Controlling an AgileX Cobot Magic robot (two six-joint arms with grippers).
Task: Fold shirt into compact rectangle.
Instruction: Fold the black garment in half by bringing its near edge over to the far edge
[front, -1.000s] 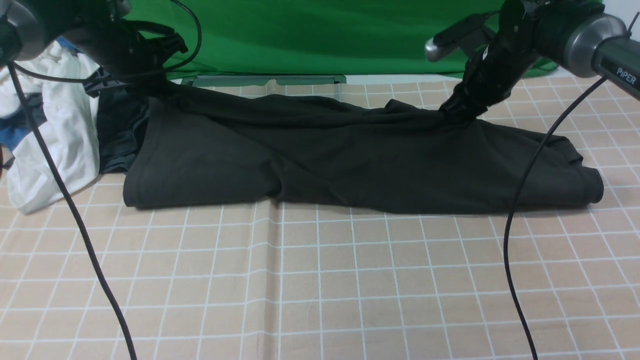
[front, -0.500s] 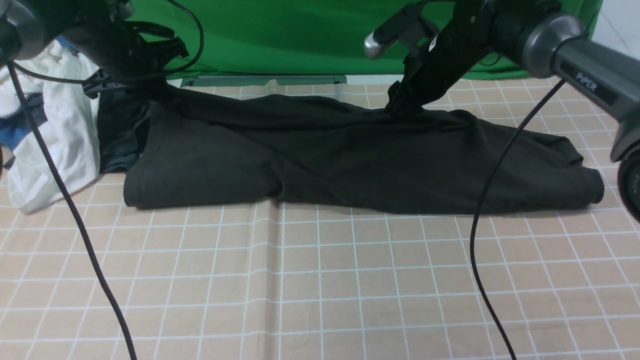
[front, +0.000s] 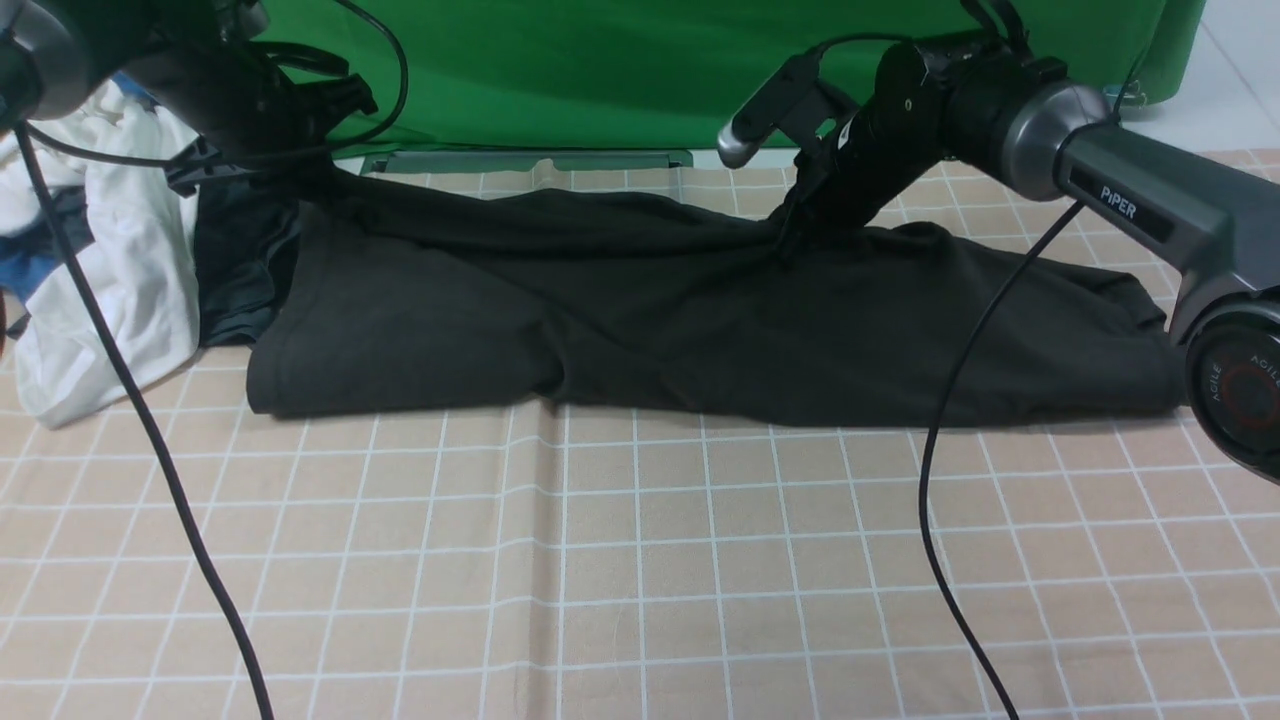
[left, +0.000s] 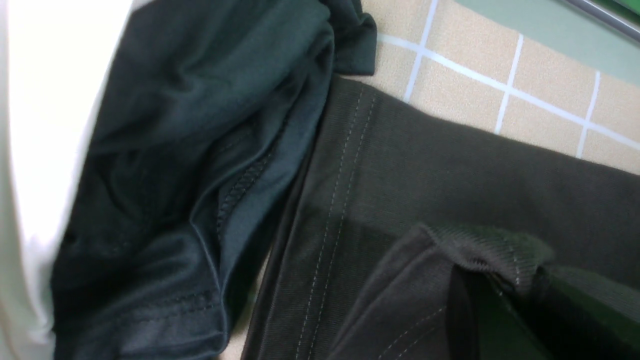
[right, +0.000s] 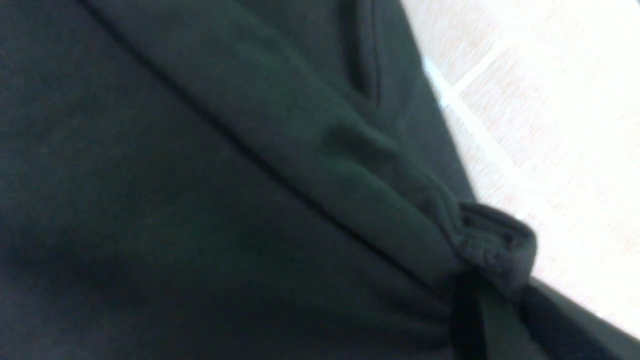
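The black-olive shirt (front: 700, 310) lies as a long, wide band across the far half of the table, its print and label hidden. My left gripper (front: 305, 175) pinches the shirt's far left corner; in the left wrist view a ribbed, stitched hem fold (left: 480, 250) sits clamped between the fingers. My right gripper (front: 790, 225) is shut on the far edge of the shirt near the middle, and a bunched hem (right: 495, 245) shows in its jaws in the right wrist view.
A pile of white (front: 110, 290), blue and dark greyish (front: 235, 270) clothes lies at the far left, touching the shirt's left end. The green backdrop (front: 600, 70) hangs behind the checked tablecloth (front: 640, 560). Two black cables (front: 150, 430) hang over the near table.
My right gripper has moved leftward along the far edge from the right part of the shirt toward the middle and closed there, the shirt staying nearly in place. The left gripper has stayed put.
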